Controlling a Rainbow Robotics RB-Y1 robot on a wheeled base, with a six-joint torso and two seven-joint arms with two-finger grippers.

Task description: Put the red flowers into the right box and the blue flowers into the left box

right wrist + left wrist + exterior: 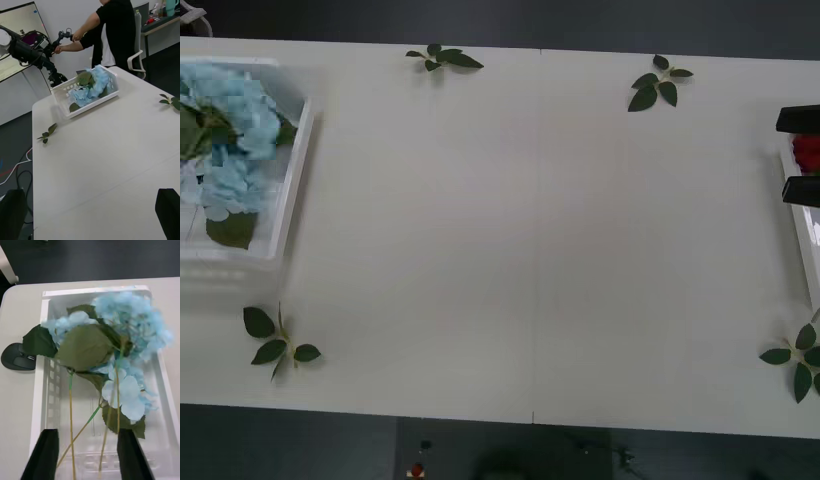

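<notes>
Blue flowers [123, 326] boxed, left tool [88, 453] spread

Pale blue flowers [228, 130] in white left box [290, 190]

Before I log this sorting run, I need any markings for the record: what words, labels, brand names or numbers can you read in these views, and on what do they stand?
None can be read.
The left box and the right box show plain white plastic, with no label.
The table bears no print.
The blue flowers, red flowers and loose leaf sprigs carry no tags.
The wall screen in the right wrist view shows marks too small to read.
</notes>
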